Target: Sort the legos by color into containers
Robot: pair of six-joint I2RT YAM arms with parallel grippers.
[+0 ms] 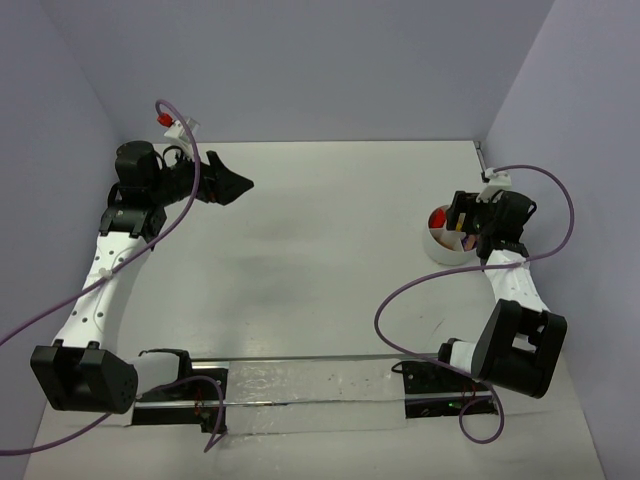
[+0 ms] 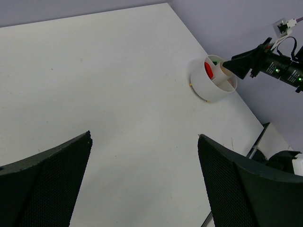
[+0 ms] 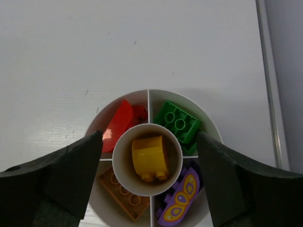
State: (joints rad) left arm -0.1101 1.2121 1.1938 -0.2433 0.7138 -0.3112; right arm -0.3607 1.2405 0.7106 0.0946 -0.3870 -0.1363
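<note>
The white round cup [image 3: 209, 124] stands directly under my right gripper [image 3: 149, 142], whose jaws are open and astride it, with nothing between them. A yellow lego [image 3: 149, 157] lies in the centre well. Around it, red legos [image 3: 120, 124] fill the upper left wedge and green legos [image 3: 177, 123] the upper right. An orange-brown lego [image 3: 120, 191] lies lower left and a purple one [image 3: 182, 201] lower right. In the top view the cup [image 1: 445, 252] is at the right, with the right gripper [image 1: 462, 222] over it. My left gripper [image 1: 240, 185] hangs open at the far left, over bare table [image 2: 144, 137].
The side wall runs close behind the cup [image 2: 208, 87], and a metal strip [image 3: 270, 80] runs along the table's right edge. Purple cables [image 1: 400, 300] loop around both arms. A clear bar [image 1: 310, 385] spans the arm bases at the near edge.
</note>
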